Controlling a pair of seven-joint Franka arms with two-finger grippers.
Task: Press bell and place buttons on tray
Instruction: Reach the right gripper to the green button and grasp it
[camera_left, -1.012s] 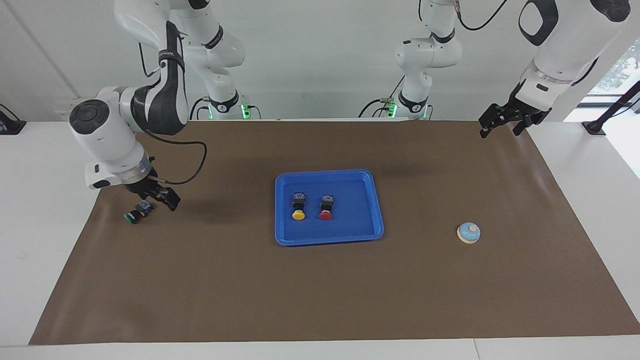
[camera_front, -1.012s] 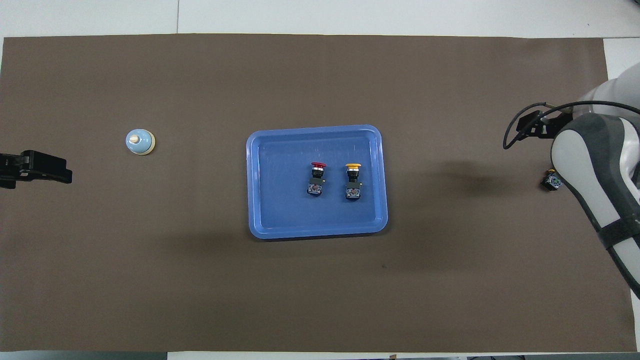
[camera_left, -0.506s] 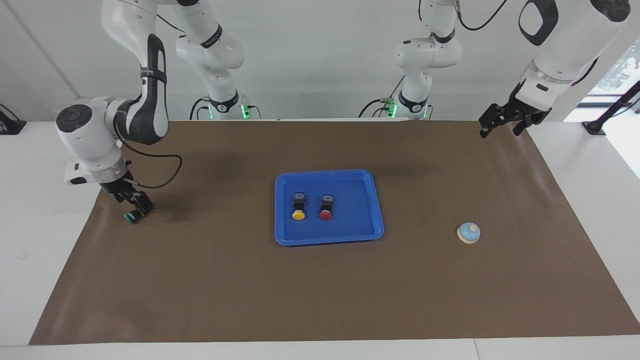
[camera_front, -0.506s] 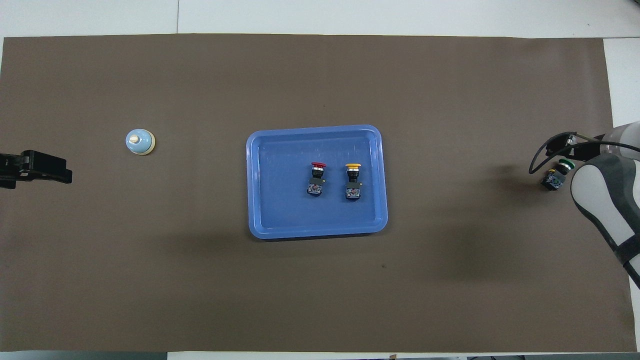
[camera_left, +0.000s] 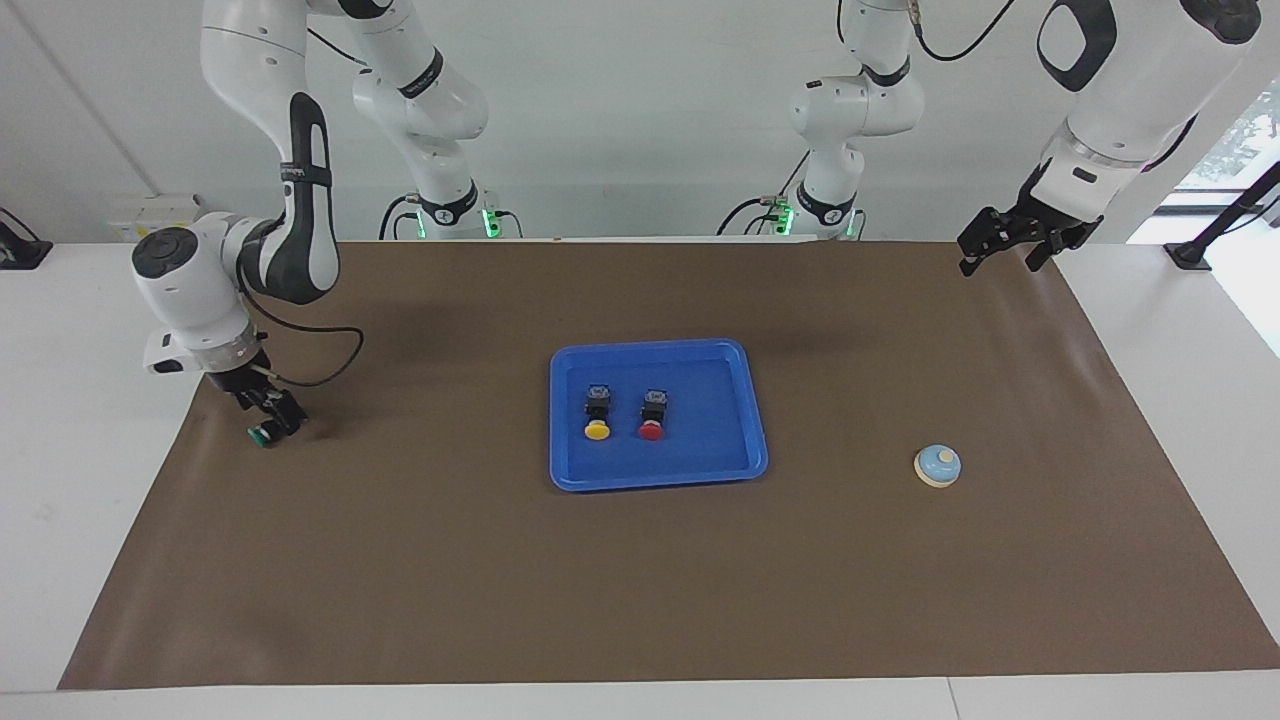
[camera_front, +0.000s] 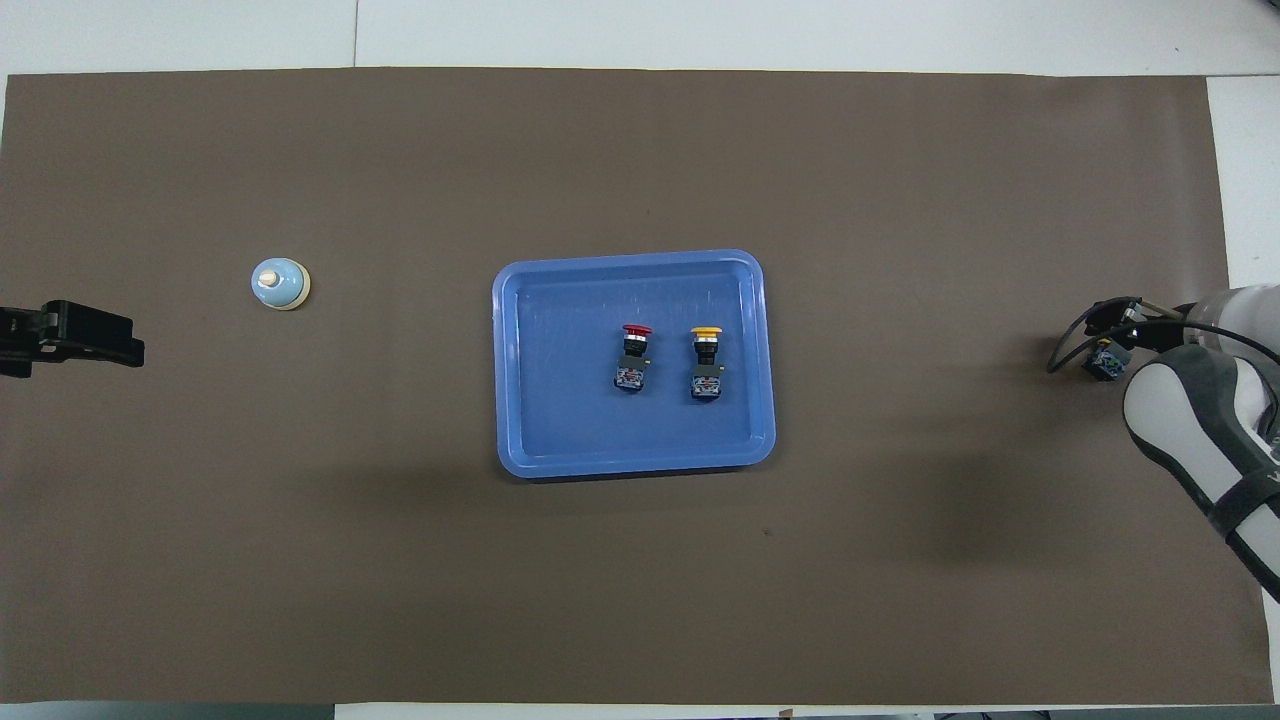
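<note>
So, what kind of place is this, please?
Probably a robotics lab test bench: two white arms mounted at a white table covered by a brown mat, with only small props on it, a blue tray and a bell, against bare white walls.

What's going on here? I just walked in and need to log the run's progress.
The right gripper is down at the green button, which lies on the brown mat at the right arm's end of the table. The yellow button and red button already lie side by side in the blue tray. The left gripper waits, raised over the mat's left end. The bell sits untouched at the left arm's end.
</note>
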